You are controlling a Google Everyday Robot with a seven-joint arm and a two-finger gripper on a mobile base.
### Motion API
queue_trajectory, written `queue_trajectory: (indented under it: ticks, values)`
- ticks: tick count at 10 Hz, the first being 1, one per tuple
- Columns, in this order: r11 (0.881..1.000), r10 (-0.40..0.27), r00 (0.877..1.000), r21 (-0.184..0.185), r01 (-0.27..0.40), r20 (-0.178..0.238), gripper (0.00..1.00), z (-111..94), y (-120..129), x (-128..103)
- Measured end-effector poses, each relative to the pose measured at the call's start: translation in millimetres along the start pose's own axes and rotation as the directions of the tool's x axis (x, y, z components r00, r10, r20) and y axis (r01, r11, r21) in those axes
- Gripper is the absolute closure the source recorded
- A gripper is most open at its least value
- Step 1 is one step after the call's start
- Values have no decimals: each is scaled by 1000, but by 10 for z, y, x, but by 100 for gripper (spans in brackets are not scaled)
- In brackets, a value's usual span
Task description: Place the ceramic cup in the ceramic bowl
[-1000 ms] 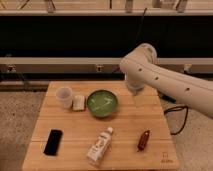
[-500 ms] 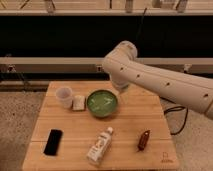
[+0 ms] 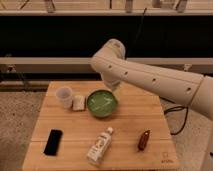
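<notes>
The ceramic cup, small, pale and handleless, stands upright near the back left of the wooden table. To its right, past a small white block, sits the glossy green ceramic bowl with nothing in it. My gripper hangs from the thick white arm high above the bowl's back right rim. It is open and holds nothing. The cup stands well to the gripper's left, apart from it.
A small white block stands between cup and bowl. A white labelled bottle lies at the front middle, a black phone at the front left, a brown object at the front right. The wooden table ends close behind the bowl.
The arm has swung left, carrying the gripper from right of the bowl to high above its back right rim. Nothing on the table has moved.
</notes>
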State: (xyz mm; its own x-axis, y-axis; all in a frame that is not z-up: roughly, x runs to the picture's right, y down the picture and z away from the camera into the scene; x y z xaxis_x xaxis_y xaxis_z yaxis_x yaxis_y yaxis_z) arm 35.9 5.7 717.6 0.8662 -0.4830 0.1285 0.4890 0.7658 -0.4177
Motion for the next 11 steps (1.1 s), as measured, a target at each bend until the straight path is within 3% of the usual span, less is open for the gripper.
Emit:
queue_trajectory:
  ticks: [5, 11]
  values:
    - [997, -77, 997, -3, 77, -3, 20, 34, -207, -195]
    - [983, -185, 983, 5, 185, 3, 20, 67, -501, -494]
